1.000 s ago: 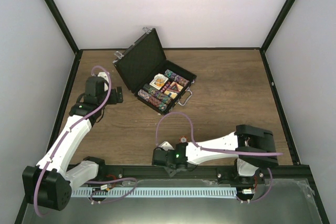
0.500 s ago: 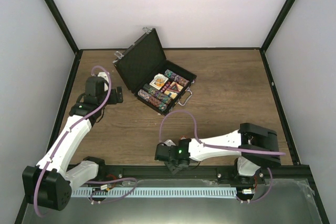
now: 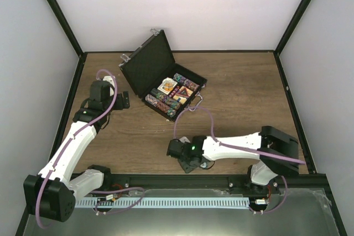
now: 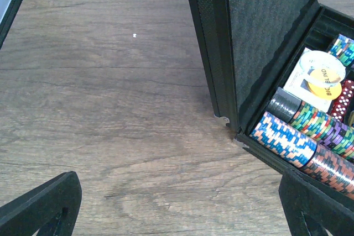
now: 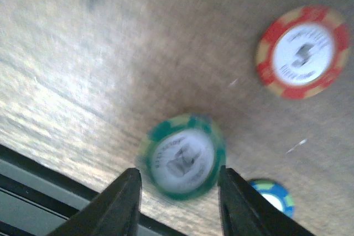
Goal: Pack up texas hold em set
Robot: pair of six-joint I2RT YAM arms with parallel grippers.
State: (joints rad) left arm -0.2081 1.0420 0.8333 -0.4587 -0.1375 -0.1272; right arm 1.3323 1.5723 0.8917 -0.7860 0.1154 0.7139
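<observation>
R gripper clamped on green chip at table's near edge, red chip & blue chip loose just beside, open briefcase w/ chip rows well beyond, L gripper spread wide by its lid.

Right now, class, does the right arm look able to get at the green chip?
Probably yes. The right tool sits right over the green chip, a finger on either side and nothing else in the gap; the red chip lies well clear. Blur hides whether it grips yet.
</observation>
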